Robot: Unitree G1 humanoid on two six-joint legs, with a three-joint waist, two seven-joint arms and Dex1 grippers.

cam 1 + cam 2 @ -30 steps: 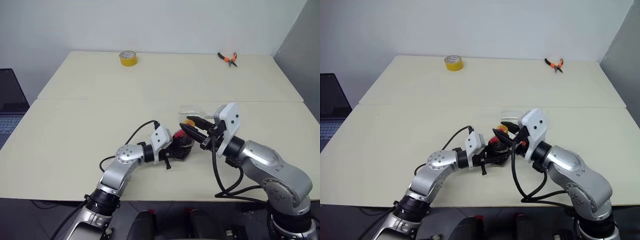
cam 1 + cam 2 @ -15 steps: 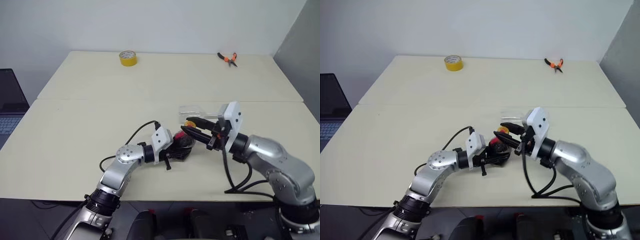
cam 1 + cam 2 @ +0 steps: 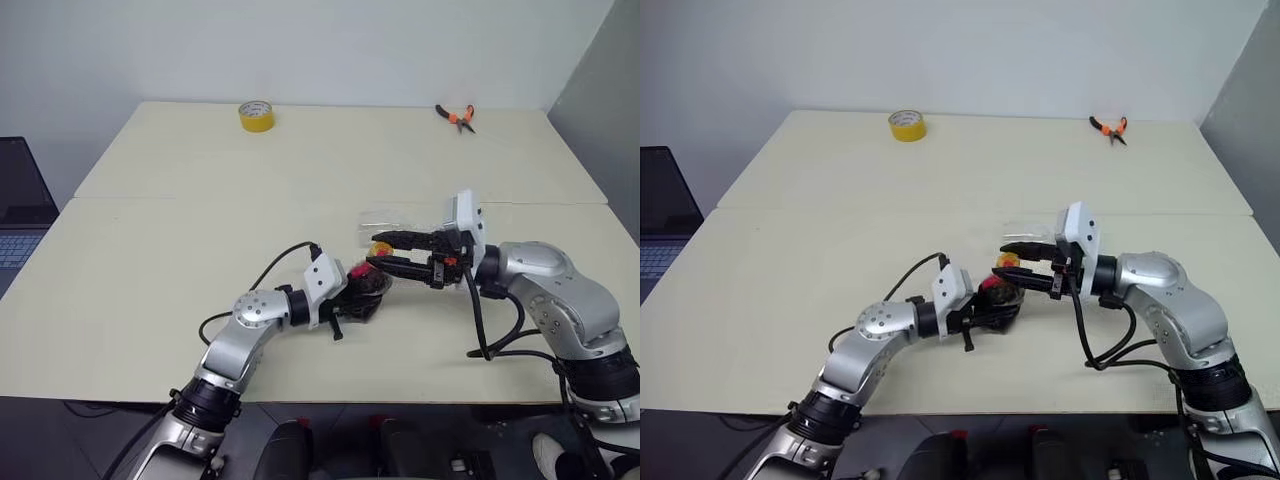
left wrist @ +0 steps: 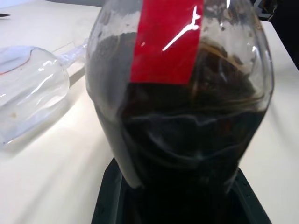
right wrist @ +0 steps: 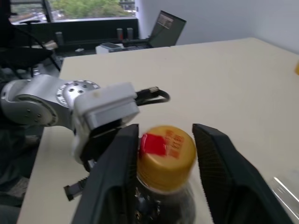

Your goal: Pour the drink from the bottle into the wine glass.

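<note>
bottle: base hidden by fingers | wine glass: foot cut off

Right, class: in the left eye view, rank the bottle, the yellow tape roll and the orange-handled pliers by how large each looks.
1. The bottle, largest, though it is nearest the camera and partly hidden by the left gripper.
2 and 3. The yellow tape roll and the orange-handled pliers look about alike at the table's far edge, so I won't rank them.

Even, bright overhead light covers the pale table, with only faint soft shadows under the arms. In the left wrist view the bottle, pressed close between the jaws, is soft-focused, a white glare streak crossing its red label. Beyond the right jaws, the bright window shows green trees.
</note>
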